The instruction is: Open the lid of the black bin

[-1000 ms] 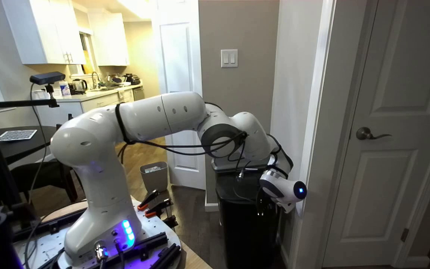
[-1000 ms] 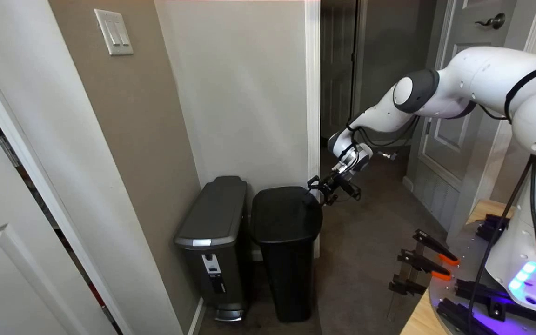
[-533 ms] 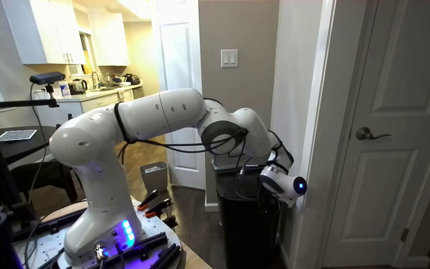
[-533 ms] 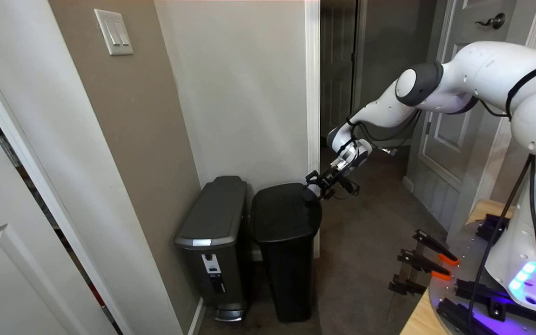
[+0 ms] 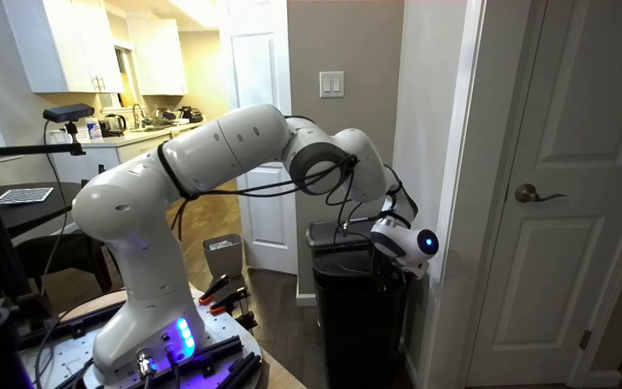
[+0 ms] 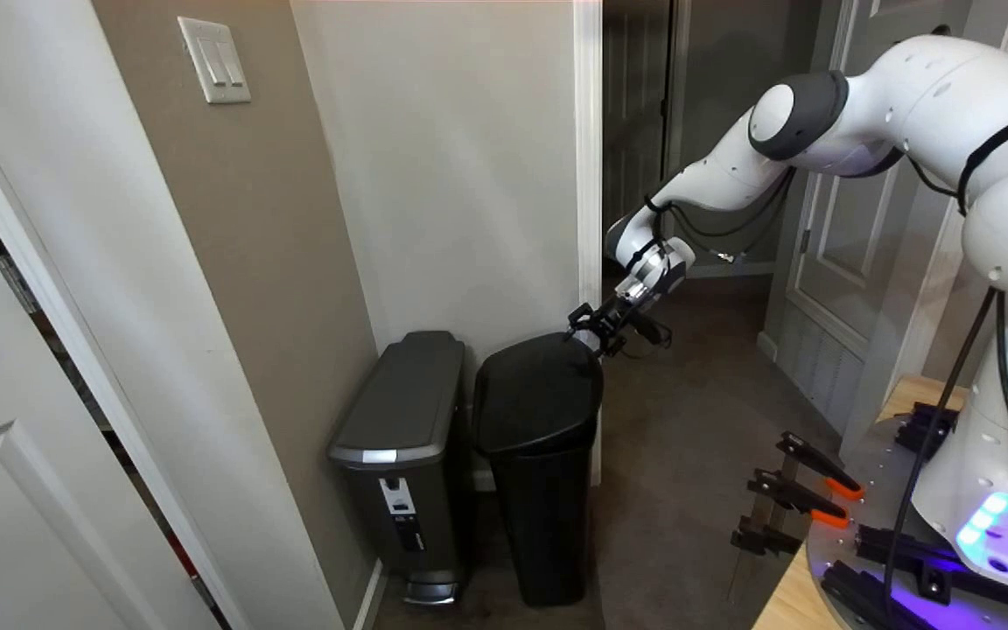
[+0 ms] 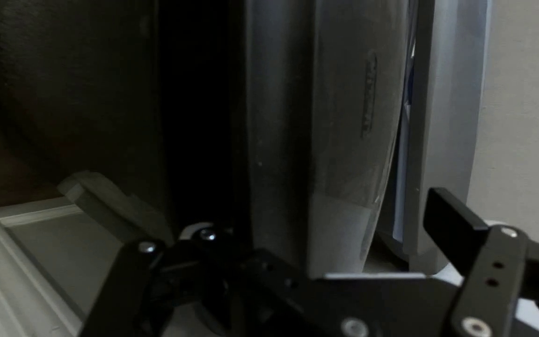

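The black bin (image 6: 548, 534) stands upright and shows in both exterior views (image 5: 362, 335). Its lid (image 6: 535, 389) is tilted, with the far edge near my gripper raised. In the wrist view, a narrow gap with pale material inside separates the bin's rim (image 7: 353, 117) from the raised lid edge (image 7: 454, 103). My gripper (image 6: 585, 331) is at that raised edge. In the wrist view my gripper (image 7: 328, 217) is open, fingers wide apart. One finger (image 7: 454, 229) overlaps the lid edge; I cannot tell exactly where they touch. The other finger is visible at the lower left.
A grey step bin (image 6: 399, 394) stands close beside the black bin. Walls and a white door trim (image 6: 590, 175) are right behind. Clamps (image 6: 797, 490) stick out from the robot's table. A small wastebasket (image 5: 223, 256) stands on the floor further back.
The arm and gripper have moved upward and slightly toward the bin. The lid, flat one second ago, has its edge by the gripper lifted. The bin body stays in place.
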Robot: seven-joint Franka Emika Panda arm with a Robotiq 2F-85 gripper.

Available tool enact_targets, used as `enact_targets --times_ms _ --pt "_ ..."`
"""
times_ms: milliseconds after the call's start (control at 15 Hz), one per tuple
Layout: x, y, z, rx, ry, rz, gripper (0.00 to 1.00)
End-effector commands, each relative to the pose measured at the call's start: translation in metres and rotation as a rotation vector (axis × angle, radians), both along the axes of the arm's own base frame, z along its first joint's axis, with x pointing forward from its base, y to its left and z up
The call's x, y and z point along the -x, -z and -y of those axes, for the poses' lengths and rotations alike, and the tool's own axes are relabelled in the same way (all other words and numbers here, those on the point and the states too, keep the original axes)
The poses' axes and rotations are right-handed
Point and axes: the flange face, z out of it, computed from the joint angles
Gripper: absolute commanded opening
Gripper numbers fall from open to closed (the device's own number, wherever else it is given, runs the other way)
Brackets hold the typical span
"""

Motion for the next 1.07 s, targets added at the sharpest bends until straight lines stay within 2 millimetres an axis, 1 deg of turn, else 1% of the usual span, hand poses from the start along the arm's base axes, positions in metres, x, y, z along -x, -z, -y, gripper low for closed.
enact_targets --times_ms 0,200,333,467,733,867,1000 --pt "0.009 -0.034 -0.012 0.035 -0.021 0.012 1.00" --pt "0.006 -0.055 -0.019 0.057 -0.041 -0.002 1.00" --pt "-0.001 -0.068 -0.030 0.084 -0.065 -0.009 1.00" --pt "-0.011 -0.076 -0.048 0.109 -0.096 -0.017 1.00" --pt "-0.031 -0.089 -0.095 0.147 -0.158 -0.026 1.00" --pt "-0.039 -0.097 -0.117 0.164 -0.181 -0.022 1.00" --pt "-0.045 -0.104 -0.133 0.185 -0.192 -0.018 1.00"
